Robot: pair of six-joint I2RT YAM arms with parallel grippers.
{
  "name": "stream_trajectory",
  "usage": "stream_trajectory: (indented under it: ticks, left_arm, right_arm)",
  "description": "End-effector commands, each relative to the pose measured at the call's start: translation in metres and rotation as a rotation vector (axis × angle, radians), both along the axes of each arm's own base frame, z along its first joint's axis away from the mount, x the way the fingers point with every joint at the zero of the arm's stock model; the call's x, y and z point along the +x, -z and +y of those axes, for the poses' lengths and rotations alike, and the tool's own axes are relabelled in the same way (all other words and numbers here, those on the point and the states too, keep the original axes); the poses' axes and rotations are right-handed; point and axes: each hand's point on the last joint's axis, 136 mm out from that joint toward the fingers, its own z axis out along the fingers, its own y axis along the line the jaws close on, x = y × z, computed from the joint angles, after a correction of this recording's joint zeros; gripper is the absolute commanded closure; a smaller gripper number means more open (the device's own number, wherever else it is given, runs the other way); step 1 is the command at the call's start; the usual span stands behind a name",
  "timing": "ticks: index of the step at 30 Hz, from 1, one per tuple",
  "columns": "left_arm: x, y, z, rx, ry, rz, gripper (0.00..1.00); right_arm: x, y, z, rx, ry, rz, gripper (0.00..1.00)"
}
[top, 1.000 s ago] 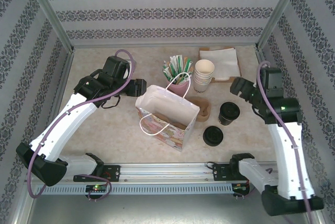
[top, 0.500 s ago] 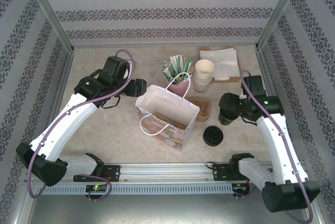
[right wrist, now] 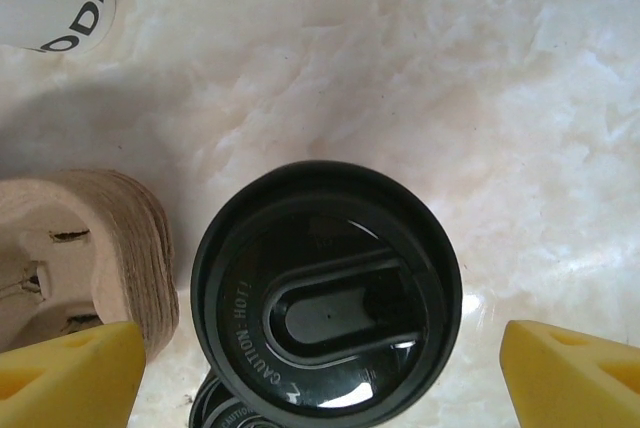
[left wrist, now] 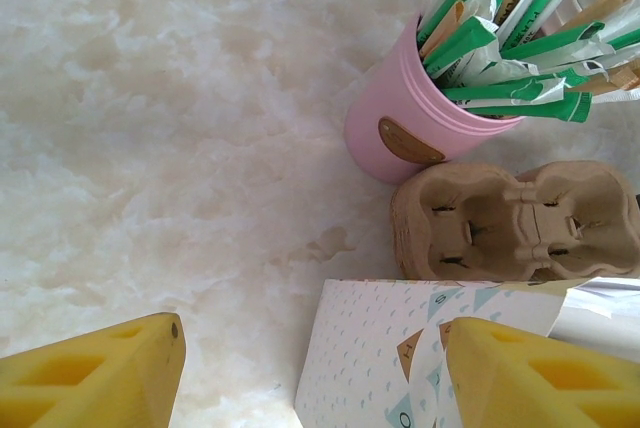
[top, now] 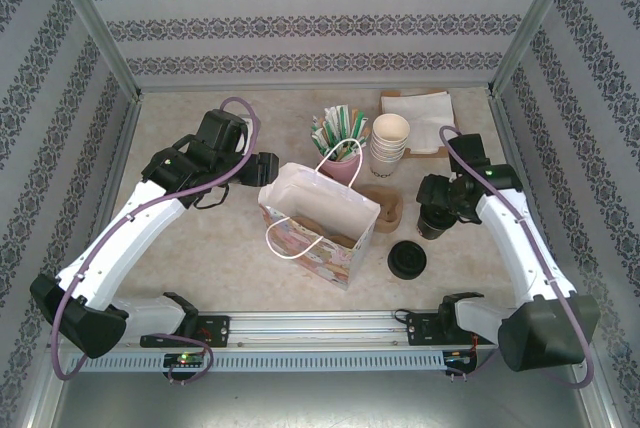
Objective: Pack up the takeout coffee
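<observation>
Top external view, largest first: the table [top: 200, 248] lies under both my arms; the open paper bag [top: 318, 210] stands on it between my two pincers, just beside my left pincer [top: 262, 166] and well apart from my right pincer [top: 437, 193]; a pile of napkins [top: 420, 118] lies beyond my right pincer; the cardboard cup carrier [top: 385, 206] sits between the bag and my right pincer; the stack of cream cups [top: 389, 143] stands just past the carrier; the pink cup of sachets [top: 343, 163] stands behind the bag; the coffee [top: 436, 220] stands upright on the table directly under my right pincer; a loose black lid [top: 407, 260] lies on the table near the coffee, on the side towards my bases.

From the right wrist, my right pincer [right wrist: 318, 373] is spread wide, one finger on each side of the coffee [right wrist: 325, 313], neither touching it; the carrier [right wrist: 80, 248] is just beside the left finger.

From the left wrist, my left pincer [left wrist: 315, 378] is also spread apart and grips nothing; the bag [left wrist: 380, 348] lies at and beyond its right finger, with the carrier [left wrist: 515, 220] and pink cup [left wrist: 400, 128] ahead.
</observation>
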Motion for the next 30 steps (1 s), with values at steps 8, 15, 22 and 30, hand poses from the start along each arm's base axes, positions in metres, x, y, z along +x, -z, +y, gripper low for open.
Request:
stream_trajectory:
  ticks: [8, 15, 22, 30]
  left_arm:
    - [-0.003, -0.005, -0.001, 0.009, 0.017, -0.028, 0.29]
    - [-0.002, -0.007, -0.003, 0.002, 0.018, -0.03, 0.29]
    - [-0.001, -0.007, -0.003, 0.002, 0.017, -0.027, 0.29]
    - [0.0, -0.006, -0.004, 0.001, 0.015, -0.02, 0.29]
  right_arm:
    - [-0.001, 0.021, -0.004, -0.04, -0.007, 0.043, 0.13]
    - [-0.002, 0.028, -0.004, -0.039, -0.009, 0.053, 0.15]
    - [-0.001, 0.033, -0.001, -0.03, -0.029, 0.067, 0.12]
    - [-0.002, 0.038, 0.002, -0.026, -0.041, 0.084, 0.14]
